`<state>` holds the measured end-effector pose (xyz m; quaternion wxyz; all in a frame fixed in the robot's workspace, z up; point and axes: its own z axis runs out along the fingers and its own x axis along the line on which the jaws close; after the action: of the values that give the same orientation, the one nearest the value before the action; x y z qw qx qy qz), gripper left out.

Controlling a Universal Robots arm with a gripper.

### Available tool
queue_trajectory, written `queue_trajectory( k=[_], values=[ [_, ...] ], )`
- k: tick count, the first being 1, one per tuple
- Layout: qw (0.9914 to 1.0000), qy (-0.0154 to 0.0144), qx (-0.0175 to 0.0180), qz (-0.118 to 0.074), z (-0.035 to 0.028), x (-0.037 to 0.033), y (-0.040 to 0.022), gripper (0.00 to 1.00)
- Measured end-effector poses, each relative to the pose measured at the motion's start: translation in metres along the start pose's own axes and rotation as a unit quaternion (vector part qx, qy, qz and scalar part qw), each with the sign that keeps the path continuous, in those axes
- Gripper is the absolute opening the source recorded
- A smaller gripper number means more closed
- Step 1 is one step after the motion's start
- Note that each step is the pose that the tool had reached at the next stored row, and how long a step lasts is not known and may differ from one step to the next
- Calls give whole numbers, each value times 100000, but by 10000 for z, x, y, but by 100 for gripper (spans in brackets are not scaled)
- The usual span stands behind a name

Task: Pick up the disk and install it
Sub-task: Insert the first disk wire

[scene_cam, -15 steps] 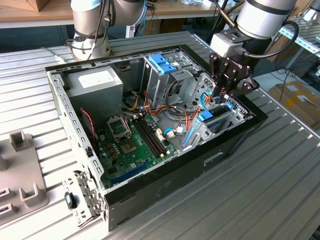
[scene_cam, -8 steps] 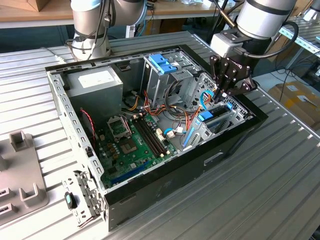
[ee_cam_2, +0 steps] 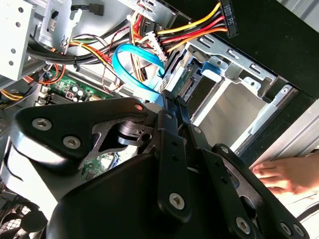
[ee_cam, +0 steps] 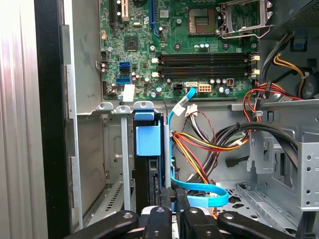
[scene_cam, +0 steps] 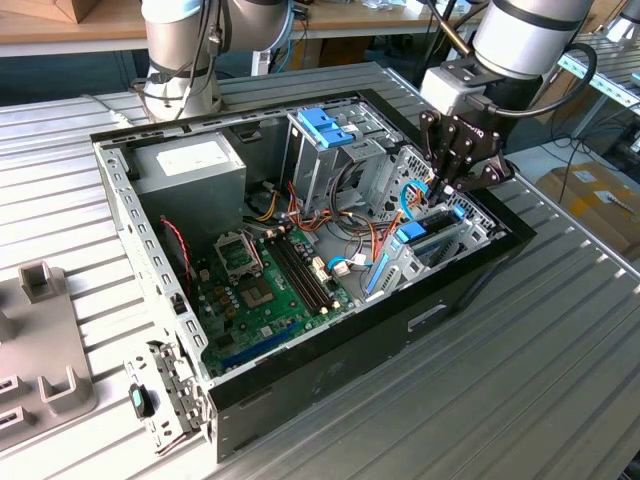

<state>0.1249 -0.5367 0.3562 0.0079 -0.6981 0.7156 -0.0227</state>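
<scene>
Claw (scene_cam: 441,188) closed on the end of the blue cable, high inside the computer case (scene_cam: 330,375), right at the connector end of the disk (ee_cam_2: 222,112), standing on edge in its bay (ee_cam_2: 251,69), long axis running straight ahead of the tips.

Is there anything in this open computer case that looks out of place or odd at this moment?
Yes. In the second wrist view a person's bare hand lies close to the black gripper, which is odd beside a working arm. A black connector on yellow and red wires hangs free, plugged into nothing.
</scene>
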Motion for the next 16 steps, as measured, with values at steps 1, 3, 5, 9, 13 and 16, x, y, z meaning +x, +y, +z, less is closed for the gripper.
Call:
queue_trajectory(
  k=[1, 3, 5, 9, 13, 16],
  values=[
    [100000, -2, 1, 0, 1, 0, 0, 16],
    [100000, -4, 0, -1, 1, 0, 2, 16],
    [100000, -5, 1, 2, 1, 1, 16, 16],
    [100000, -7, 2, -7, 1, 2, 45, 16],
    [100000, 2, 11, -1, 15, 2, 47, 16],
    [100000, -1, 12, -2, 16, 2, 73, 16]
  ],
)
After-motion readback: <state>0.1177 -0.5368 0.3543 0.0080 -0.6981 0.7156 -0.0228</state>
